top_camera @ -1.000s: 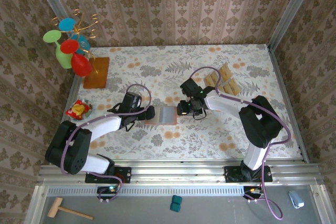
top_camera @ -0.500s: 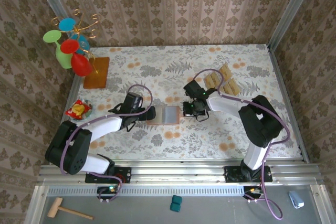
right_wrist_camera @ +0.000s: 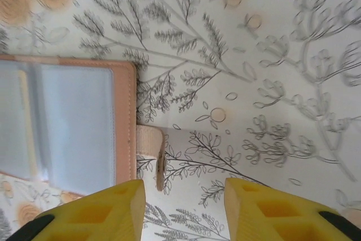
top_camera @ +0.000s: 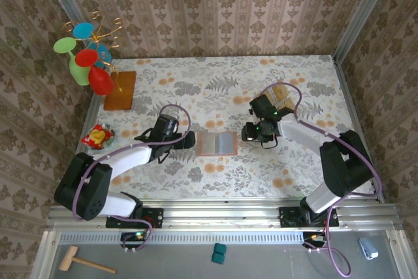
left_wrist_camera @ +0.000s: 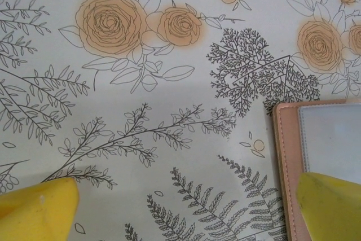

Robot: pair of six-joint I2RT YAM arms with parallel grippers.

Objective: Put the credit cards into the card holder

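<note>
- The card holder (top_camera: 217, 143) lies open and flat on the tablecloth (top_camera: 307, 76), clear sleeves facing up. I judge it light, soft and limp, and likely to slide on the cloth if nudged. The stitched leather border or the strap tab (right_wrist_camera: 149, 139) would take a pinch better than the slick plastic.
- My left gripper (left_wrist_camera: 186, 190) sits just beside the holder's left edge. Its jaws are spread as wide as they go and hold nothing, and one fingertip overhangs the leather border.
- My right gripper (right_wrist_camera: 183, 187) is just off the holder's right edge, with the strap tab ahead of the gap. Its jaws are partly apart, with nothing between them.
- The credit cards (top_camera: 283, 93) lie farther back, beyond the holder and to its right, partly hidden by my right arm. They look thin, stiff, light and smooth. Lying flat, they offer little to pinch, so I would take one across its long edges.
</note>
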